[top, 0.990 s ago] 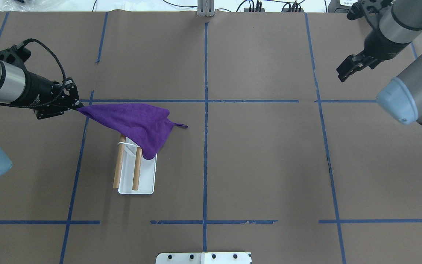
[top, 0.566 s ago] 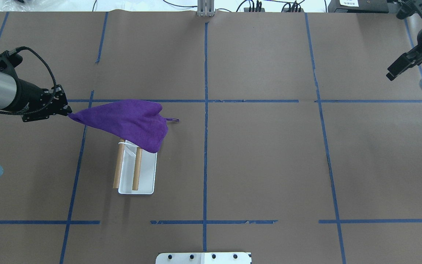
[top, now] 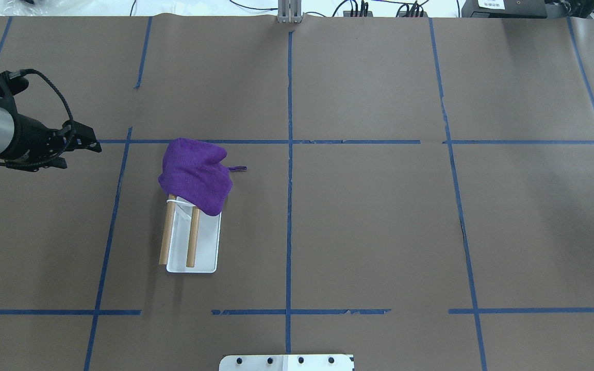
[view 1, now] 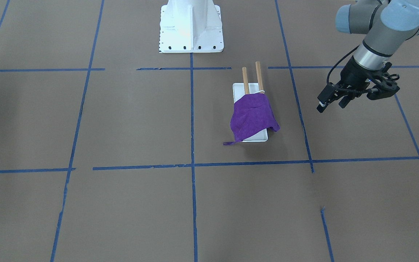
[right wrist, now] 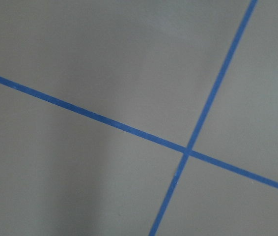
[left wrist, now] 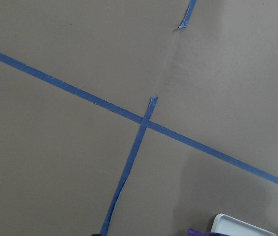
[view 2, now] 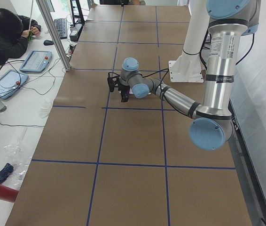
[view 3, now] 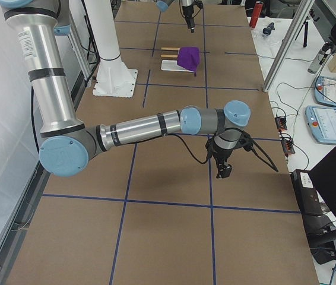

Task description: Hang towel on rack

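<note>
The purple towel (top: 196, 175) lies draped over the far end of the rack's two wooden dowel bars (top: 192, 239), and its loop tag (top: 237, 168) points right. The rack's white base (top: 208, 250) sits under it. Both also show in the front view: the towel (view 1: 253, 116) and the rack (view 1: 239, 90). My left gripper (top: 91, 144) is open and empty, well left of the towel, and shows open in the front view (view 1: 330, 105). My right gripper (view 3: 222, 171) shows only in the right side view, high over bare table, open and empty.
The white bolted pedestal (view 1: 191, 25) stands at the robot's side of the table. Blue tape lines cross the brown table cover. An aluminium post (view 3: 287, 44) and operators' tablets (view 3: 331, 92) stand beyond the far edge. The left wrist view catches the rack base's corner (left wrist: 237, 226).
My left gripper has let go of the towel's corner and drawn back to the left. The towel has dropped onto the rack's bars. My right arm has swung out of the overhead view.
</note>
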Controlling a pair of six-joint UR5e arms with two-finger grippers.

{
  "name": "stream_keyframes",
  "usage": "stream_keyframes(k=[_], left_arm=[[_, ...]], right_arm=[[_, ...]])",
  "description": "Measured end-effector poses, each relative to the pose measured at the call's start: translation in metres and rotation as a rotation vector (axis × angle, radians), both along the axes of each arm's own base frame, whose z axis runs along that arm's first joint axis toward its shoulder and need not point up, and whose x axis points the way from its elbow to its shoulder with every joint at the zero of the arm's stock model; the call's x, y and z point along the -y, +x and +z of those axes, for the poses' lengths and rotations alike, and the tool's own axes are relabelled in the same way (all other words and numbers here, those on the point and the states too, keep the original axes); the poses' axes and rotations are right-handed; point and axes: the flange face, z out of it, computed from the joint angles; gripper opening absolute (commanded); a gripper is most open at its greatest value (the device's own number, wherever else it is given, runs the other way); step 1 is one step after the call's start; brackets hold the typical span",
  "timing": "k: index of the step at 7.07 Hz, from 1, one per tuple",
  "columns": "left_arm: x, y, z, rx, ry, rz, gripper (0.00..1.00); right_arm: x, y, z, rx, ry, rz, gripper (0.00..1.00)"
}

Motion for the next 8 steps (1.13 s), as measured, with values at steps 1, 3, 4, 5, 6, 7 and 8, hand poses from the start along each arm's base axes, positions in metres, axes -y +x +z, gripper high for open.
stream_keyframes(k=[1,3,4,5,6,7,8], left_arm=[[-0.005,-0.027,0.028,0.085,0.112,0.091,1.0],[-0.008,-0.095,0.077,0.226,0.297,0.256,1.0],[-0.01,-0.131,0.097,0.277,0.348,0.323,1.0],[-0.007,-0.173,0.116,0.332,0.363,0.366,1.0],[-0.005,-0.212,0.128,0.354,0.328,0.376,1.0],[-0.006,-0.241,0.138,0.319,0.279,0.361,1.0],[-0.01,-0.259,0.153,0.251,0.23,0.345,1.0]], right_arm=[[-0.017,0.023,0.027,-0.002,-0.042,0.037,1.0],[-0.037,0.039,0.056,-0.004,-0.068,0.076,1.0],[-0.039,0.04,0.062,-0.003,-0.071,0.085,1.0],[-0.04,0.04,0.064,-0.003,-0.072,0.087,1.0],[-0.04,0.04,0.064,-0.003,-0.072,0.089,1.0],[-0.04,0.04,0.064,-0.002,-0.072,0.089,1.0],[-0.04,0.04,0.064,-0.002,-0.072,0.09,1.0]])
